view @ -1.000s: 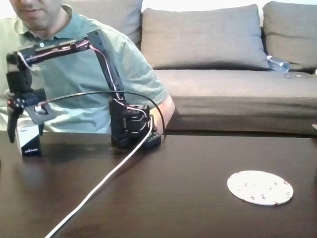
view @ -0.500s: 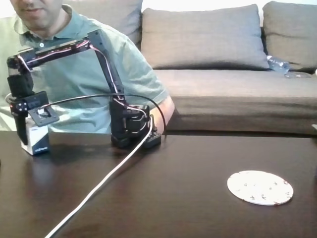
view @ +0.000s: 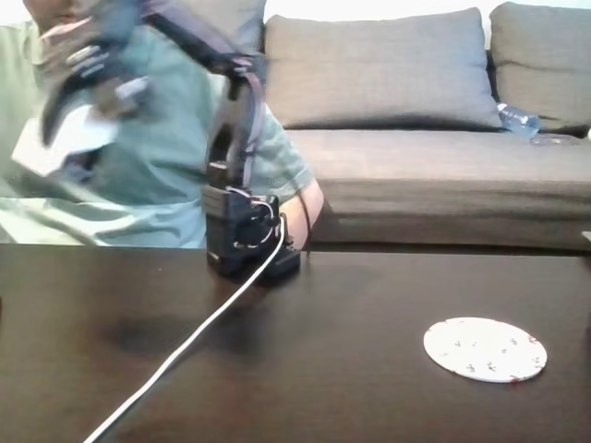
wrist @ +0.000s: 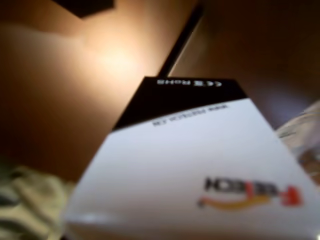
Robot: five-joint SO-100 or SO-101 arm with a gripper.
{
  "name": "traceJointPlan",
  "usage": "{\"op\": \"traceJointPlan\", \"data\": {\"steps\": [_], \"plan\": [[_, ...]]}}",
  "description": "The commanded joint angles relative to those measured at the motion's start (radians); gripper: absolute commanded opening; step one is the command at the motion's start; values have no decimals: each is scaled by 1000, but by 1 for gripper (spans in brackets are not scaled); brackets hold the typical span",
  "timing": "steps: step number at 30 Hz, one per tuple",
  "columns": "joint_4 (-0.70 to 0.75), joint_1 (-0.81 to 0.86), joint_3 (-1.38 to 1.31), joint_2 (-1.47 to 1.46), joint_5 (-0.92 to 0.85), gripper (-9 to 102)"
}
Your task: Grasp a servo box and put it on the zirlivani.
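Lifted clear of the counter point(view: 369, 295) since half a second ago, the box point(view: 65, 138) is now high in the air at the upper left of the fixed view, where before it stood on the dark surface beneath my claw point(view: 78, 115). My arm has swung up too, its links now blurred with motion across the person point(view: 166, 175) in the green shirt who sits behind the counter. My claw is closed on the box, the dark fingers either side of the white blur, the box tilted. My base point(view: 242, 235) is below and to the right of the claw, at the far edge of the counter, and a white cable point(view: 185, 346) runs from it toward the near edge. The disc point(view: 485, 349) lies flat on the counter, far to the right of the claw and well below it, well apart from the box. A grey sofa point(view: 416, 120) fills the background.

From my wrist, the box point(wrist: 200, 170) sits right up against the camera, its white face with a red and orange logo nearest, and a black band with small white print at the far end. Beyond it, brown surfaces are too blurred to tell apart. I cannot make out my own fingers here.
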Motion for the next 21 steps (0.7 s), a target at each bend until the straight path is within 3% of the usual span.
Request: {"op": "traceJointPlan", "data": {"steps": [1,6,11,21], "plan": [[69,-324,34,91,124,12],[31,-773,54,87,305,12],[-29,-1086,52,-9,379,12],[-210,-1342,28,-380,408,12]]}}
